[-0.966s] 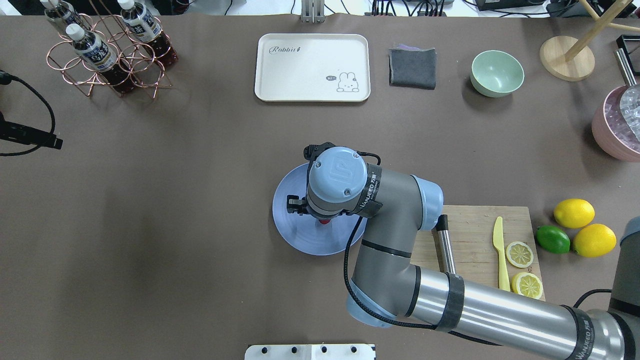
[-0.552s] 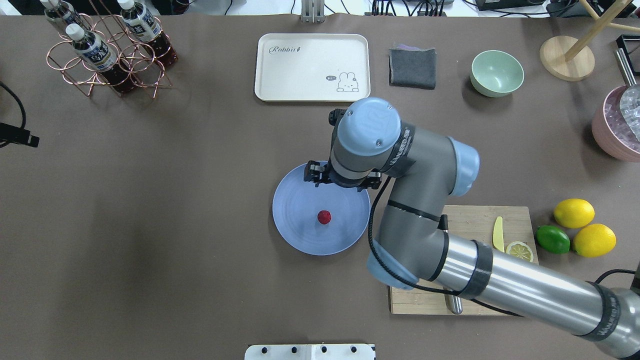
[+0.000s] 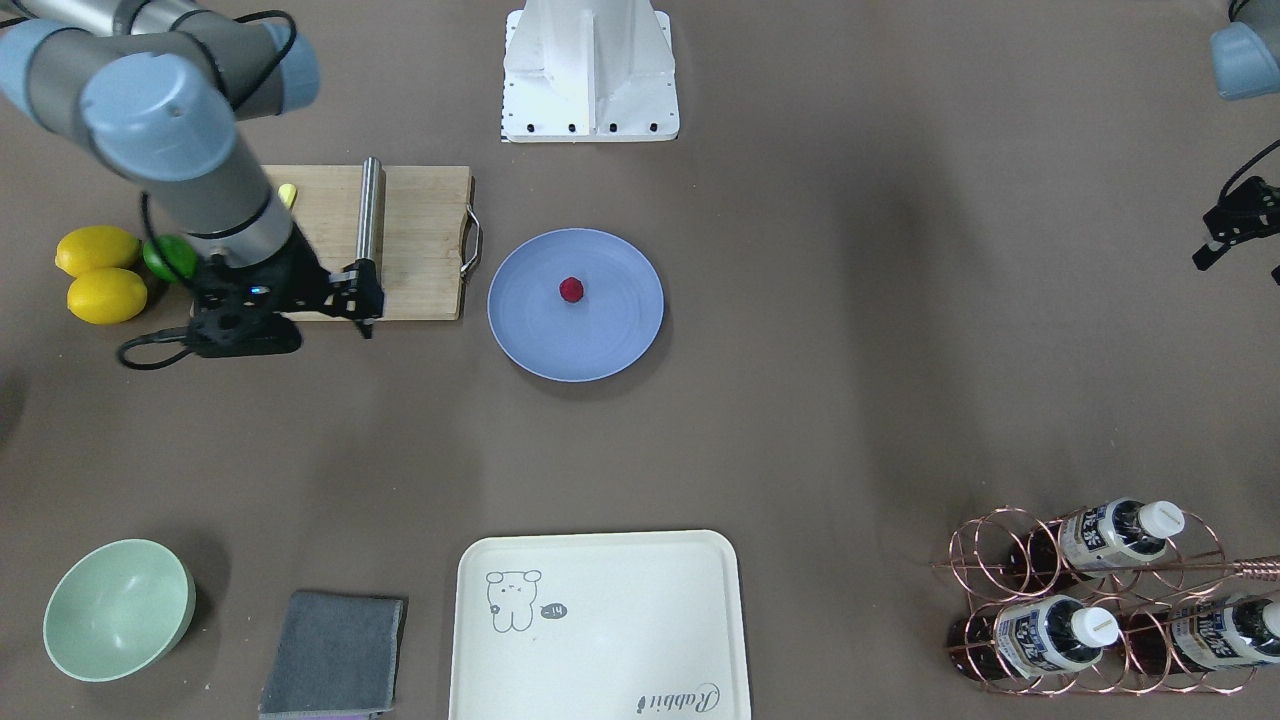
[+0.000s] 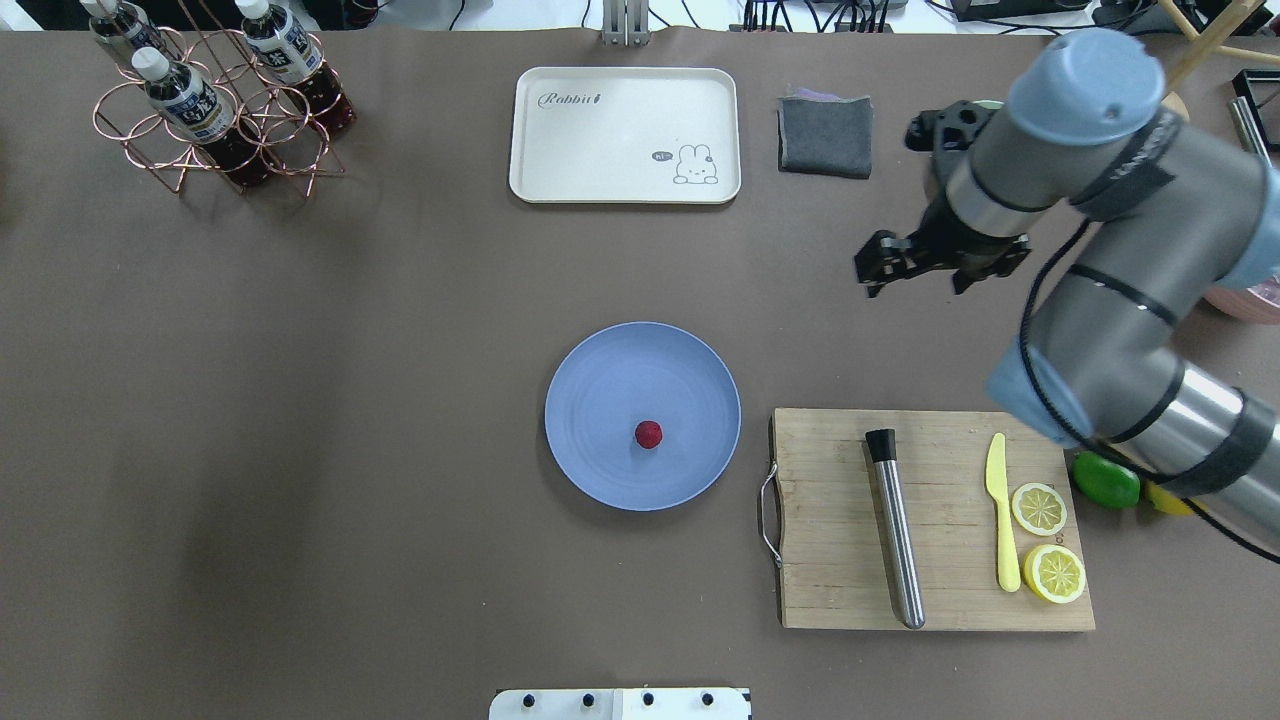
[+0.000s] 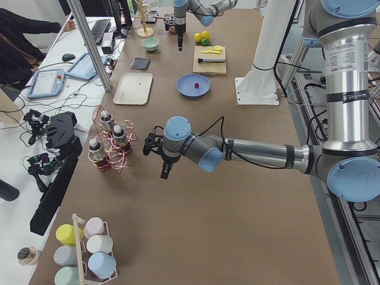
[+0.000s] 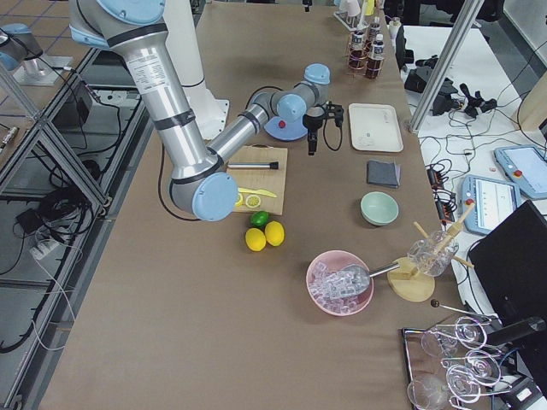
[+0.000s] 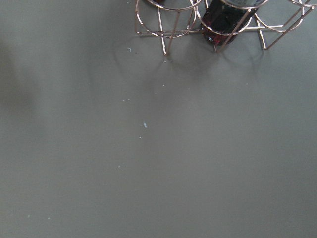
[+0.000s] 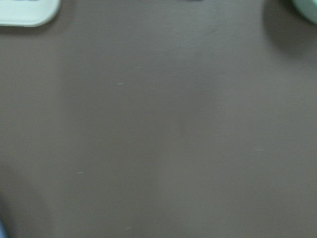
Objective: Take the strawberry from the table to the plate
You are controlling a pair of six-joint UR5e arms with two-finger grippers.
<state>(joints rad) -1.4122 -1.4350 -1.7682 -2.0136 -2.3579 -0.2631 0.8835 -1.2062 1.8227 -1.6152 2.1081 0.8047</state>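
Squarely, strawberry [image 4: 648,434] on plate [image 4: 595,450]; right tool [image 4: 915,283] apart.

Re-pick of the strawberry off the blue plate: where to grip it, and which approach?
Grip the strawberry across its widest middle, coming straight down from above. It is small and roundish, so no side offers a better hold, and a sideways push would probably roll it. It lies alone near the middle of the shallow plate, with bare plate on every side and the rim well away.
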